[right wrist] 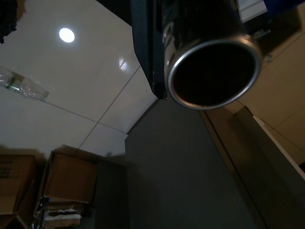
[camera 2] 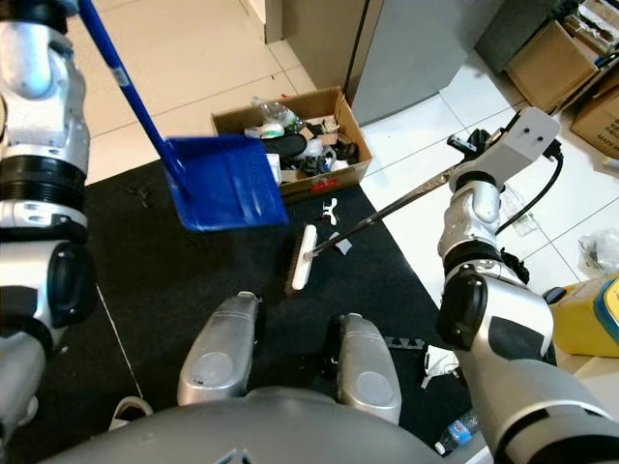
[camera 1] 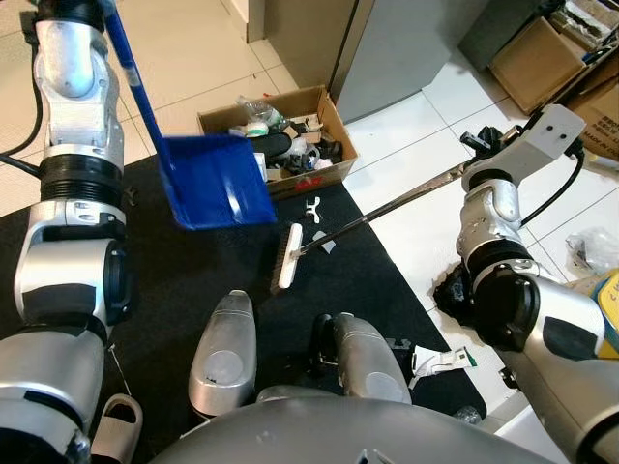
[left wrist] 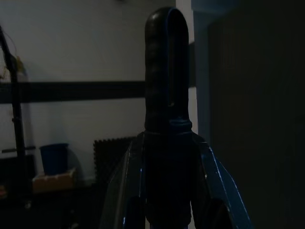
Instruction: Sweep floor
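**Sweeping under way, scraps still on the mat**

A room with pale floor tiles is seen from above, with a black mat (camera 1: 242, 271) laid over the tiles and an open cardboard box (camera 1: 329, 121) of rubbish standing at the mat's far edge. More boxes are seen beyond, by a grey cabinet.

A blue dustpan (camera 1: 218, 179) is held up off the mat by its long blue handle. The handle's dark end is seen between the fingers of the left gripper (left wrist: 167, 200), which are clamped on it. The pan hangs well below that grip, tilted, near the box.

A broom (camera 1: 287, 256) is held by the right gripper (right wrist: 190, 47); the open metal end of its pole is seen just past the fingers, but whether those fingers are pressed tight on the pole cannot be told. The brush head rests on the mat, far down the pole from the grip.

A small white scrap (camera 1: 311, 206) and a grey scrap (camera 1: 327, 246) are seen just beside the brush head, not yet collected. More litter (camera 1: 440, 360) lies at the mat's near corner. The task is judged to be partly done at most: these pieces remain to be swept into the pan.
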Tool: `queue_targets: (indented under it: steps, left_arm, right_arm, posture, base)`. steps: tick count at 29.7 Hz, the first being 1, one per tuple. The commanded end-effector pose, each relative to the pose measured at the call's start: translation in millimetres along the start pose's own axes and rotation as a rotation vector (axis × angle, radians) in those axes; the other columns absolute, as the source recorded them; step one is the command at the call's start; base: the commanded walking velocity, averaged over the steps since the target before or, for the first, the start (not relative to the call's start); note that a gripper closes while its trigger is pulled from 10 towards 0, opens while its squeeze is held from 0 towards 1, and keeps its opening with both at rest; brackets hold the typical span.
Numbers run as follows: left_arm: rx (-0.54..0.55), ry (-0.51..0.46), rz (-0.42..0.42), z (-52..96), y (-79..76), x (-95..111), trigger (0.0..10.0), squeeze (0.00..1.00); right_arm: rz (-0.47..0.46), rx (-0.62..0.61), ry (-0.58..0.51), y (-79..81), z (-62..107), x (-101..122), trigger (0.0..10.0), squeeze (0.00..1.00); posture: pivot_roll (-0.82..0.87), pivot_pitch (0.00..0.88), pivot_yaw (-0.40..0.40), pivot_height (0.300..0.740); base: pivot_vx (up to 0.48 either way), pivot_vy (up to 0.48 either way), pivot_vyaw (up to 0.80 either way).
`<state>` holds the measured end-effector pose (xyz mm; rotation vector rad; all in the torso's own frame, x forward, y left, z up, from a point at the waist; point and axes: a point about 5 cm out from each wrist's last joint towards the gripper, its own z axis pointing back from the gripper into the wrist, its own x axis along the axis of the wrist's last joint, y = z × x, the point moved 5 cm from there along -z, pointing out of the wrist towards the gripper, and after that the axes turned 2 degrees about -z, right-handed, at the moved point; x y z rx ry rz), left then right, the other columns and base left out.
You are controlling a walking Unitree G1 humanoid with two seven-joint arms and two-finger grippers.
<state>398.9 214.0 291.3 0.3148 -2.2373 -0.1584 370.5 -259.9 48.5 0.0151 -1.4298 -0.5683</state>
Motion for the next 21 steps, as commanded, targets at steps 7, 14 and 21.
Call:
queue_targets:
  steps: [7, 14, 21]
  left_arm:
    - [0.042, -0.051, -0.131, 1.6, 10.1, 24, 10.0, 0.00]
    - [0.232, 0.115, -0.133, 17.5, 26.2, 10, 10.0, 0.00]
    - [0.397, 0.212, -0.171, 34.5, 44.6, 0, 10.0, 0.00]
  right_arm:
    - [0.004, 0.014, -0.013, 2.7, -4.1, 9, 10.0, 0.00]
    - [0.008, 0.010, -0.005, -0.6, -2.7, 6, 10.0, 0.00]
    - [0.012, 0.003, 0.004, -3.1, -2.1, 4, 10.0, 0.00]
  posture:
    - [0.32, 0.000, -0.101, 0.740]
    - [0.32, 0.001, -0.096, 0.740]
    - [0.32, 0.006, -0.099, 0.740]
  base:
    - [0.000, 0.000, 0.00]
    - [0.000, 0.000, 0.00]
    - [0.000, 0.000, 0.00]
